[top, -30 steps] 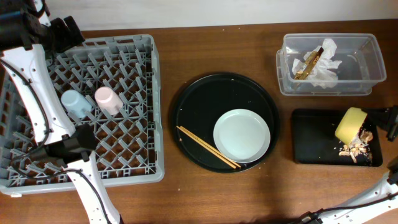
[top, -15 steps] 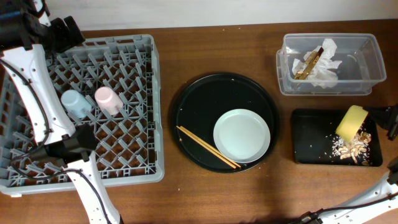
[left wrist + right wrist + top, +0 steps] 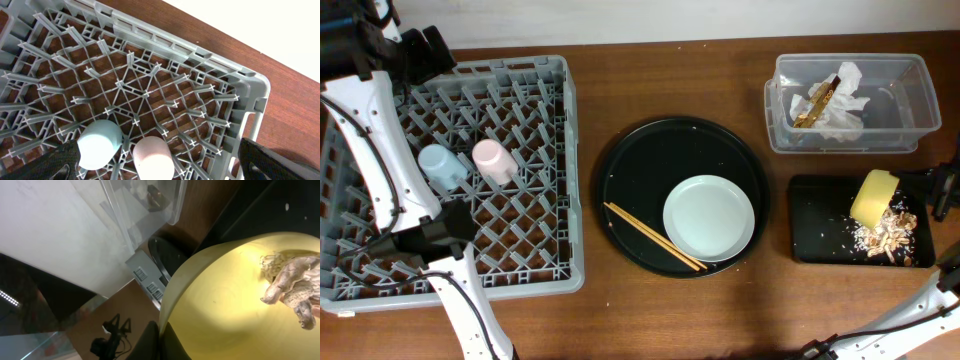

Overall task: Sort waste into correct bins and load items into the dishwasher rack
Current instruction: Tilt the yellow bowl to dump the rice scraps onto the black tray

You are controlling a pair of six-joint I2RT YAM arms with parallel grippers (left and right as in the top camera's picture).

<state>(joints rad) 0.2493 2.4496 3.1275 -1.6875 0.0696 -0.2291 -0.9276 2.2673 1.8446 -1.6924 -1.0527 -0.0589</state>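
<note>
My right gripper is shut on the rim of the yellow bowl and holds it tipped on its side over the shallow black tray. Beige food scraps lie in the tray; a clump still clings inside the bowl. The napkin and tan wrapper lie in the clear tub. The light-blue cup and pink cup stand in the grey rack. My left gripper is open above them. The pale blue plate and chopsticks rest on the round tray.
The large round black tray sits mid-table between the rack and the bins. The left arm's white links lie over the rack's left side. Brown table wood shows around everything.
The yellow bowl has moved slightly left and up over the black tray. More scraps lie spread across the tray floor. The left arm has not moved.
</note>
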